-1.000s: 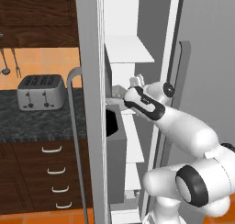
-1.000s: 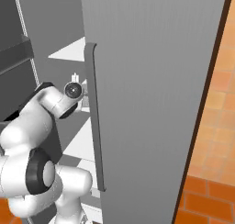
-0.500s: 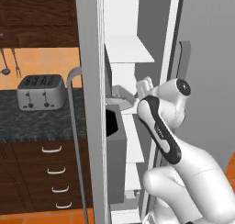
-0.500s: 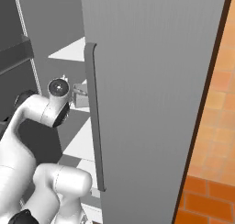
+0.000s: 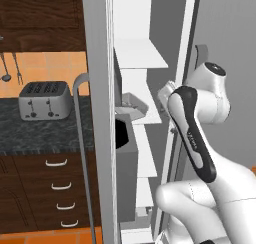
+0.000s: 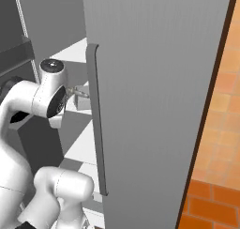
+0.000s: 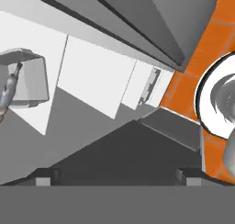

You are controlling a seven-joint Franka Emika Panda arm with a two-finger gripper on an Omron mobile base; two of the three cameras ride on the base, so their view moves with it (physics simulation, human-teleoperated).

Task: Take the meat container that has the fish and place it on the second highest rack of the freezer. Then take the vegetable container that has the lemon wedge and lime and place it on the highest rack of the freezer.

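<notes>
Fingers: my fingers (image 7: 118, 176) stand spread wide with nothing between them; only their two small tips show at the bottom of the hand view, and the space between looks out over the freezer's interior.

Meat container: the clear meat container (image 7: 26, 76) sits on a white freezer rack (image 7: 98, 76), well apart from my fingers at the left edge of the hand view. A grey fish (image 7: 9, 91) lies against its near wall. From the left base view the same container (image 5: 131, 104) rests on the rack just behind the edge of the open door, roughly level with my hand. From the right base view a corner of it (image 6: 82, 95) shows past the door handle.

Which rack: one rack (image 5: 136, 53) stands above the one that carries the container, so the container is on the second from the top as far as I can see.

My arm: it rises from the lower right of the left base view and bends in front of the open freezer, the wrist close to the container's rack.

Freezer door: the grey door (image 6: 154, 96) stands open and blocks most of the right base view, its long handle (image 6: 96, 120) running downward.

Surroundings: a toaster (image 5: 43, 100) sits on the dark counter (image 5: 45, 133) to the left of the freezer.
</notes>
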